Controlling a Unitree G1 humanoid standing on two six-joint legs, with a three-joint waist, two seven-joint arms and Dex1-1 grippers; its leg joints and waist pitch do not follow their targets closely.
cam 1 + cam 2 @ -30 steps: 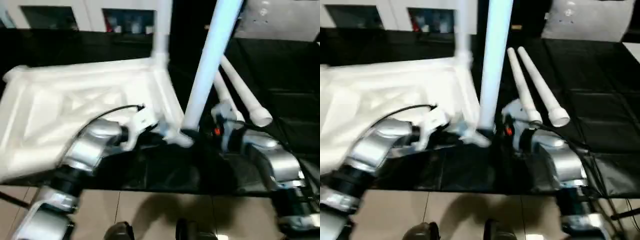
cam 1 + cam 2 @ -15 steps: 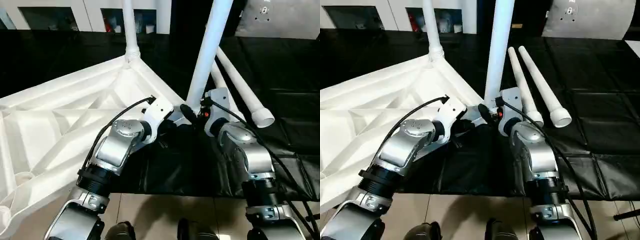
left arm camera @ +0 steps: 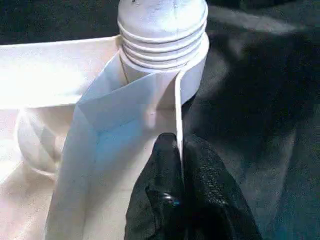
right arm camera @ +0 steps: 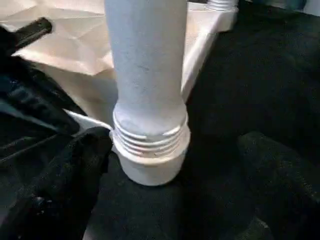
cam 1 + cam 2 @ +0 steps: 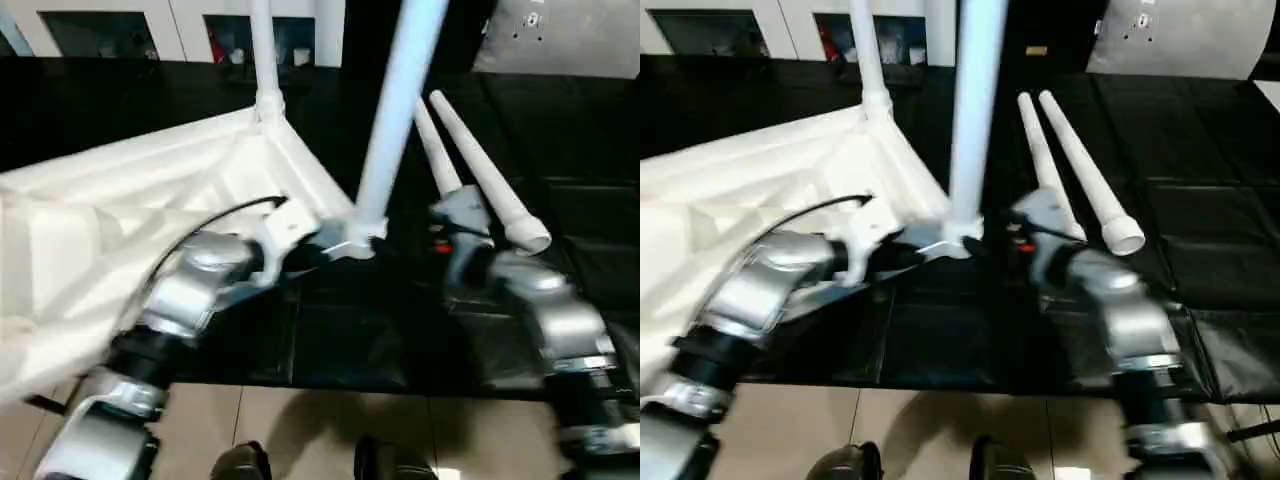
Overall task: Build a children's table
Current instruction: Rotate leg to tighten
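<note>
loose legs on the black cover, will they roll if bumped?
Probably. The two loose legs are smooth round tubes lying flat on the black cover, so a nudge should roll them, curving since they taper. They look like hollow plastic at the open end, so likely light and stiff.

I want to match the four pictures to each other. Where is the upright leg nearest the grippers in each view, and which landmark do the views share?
Left eye view: the leg rises from the tabletop's near corner, centre.
Right eye view: the leg stands centre.
Left wrist view: its threaded base sits in the socket beyond the left gripper.
Right wrist view: the leg stands centre.
Shared landmark: the corner socket.
</note>
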